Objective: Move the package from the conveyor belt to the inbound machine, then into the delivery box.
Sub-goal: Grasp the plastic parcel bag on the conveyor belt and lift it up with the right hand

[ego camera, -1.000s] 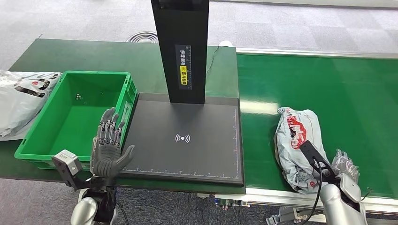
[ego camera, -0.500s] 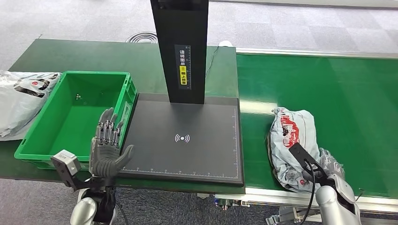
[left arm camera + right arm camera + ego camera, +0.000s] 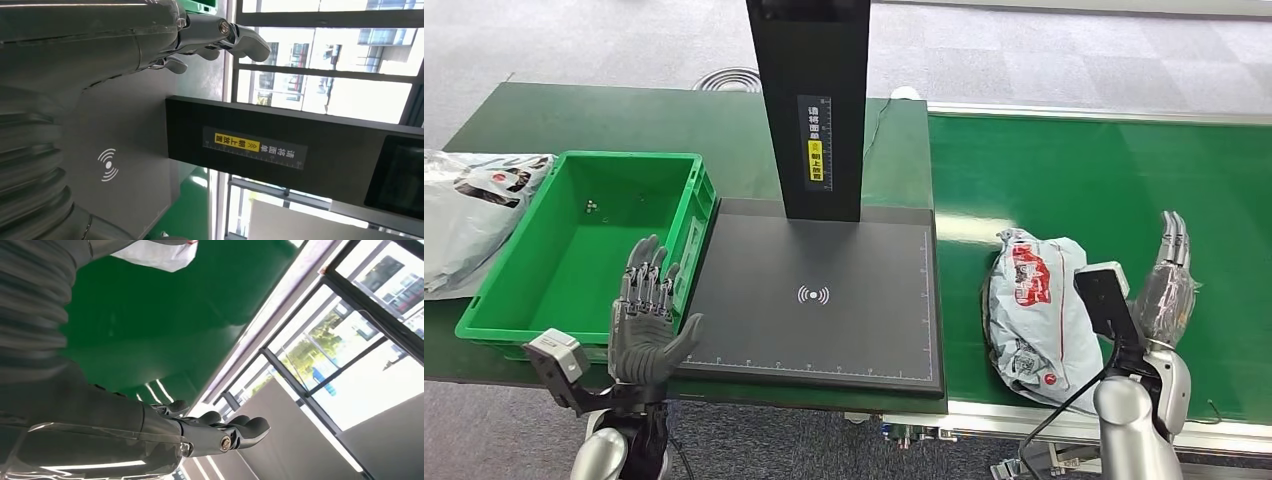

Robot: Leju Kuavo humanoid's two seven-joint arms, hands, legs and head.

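Two hands empty, fingers apart: left hand [image 3: 646, 325] raised near the delivery box [image 3: 496, 305], right hand [image 3: 1166, 290] now lifted beside the package [image 3: 1034, 315], no longer low against its near end. Package nudged left along the conveyor belt [image 3: 1114, 180], closer to the inbound machine [image 3: 824, 300], still unlifted. Grasp probably yet to come. Farther back, a grey bag [image 3: 469, 205] lying left of the box.

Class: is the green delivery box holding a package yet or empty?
Empty of packages: the green delivery box shows bare floor with tiny specks; the package lies on the belt.
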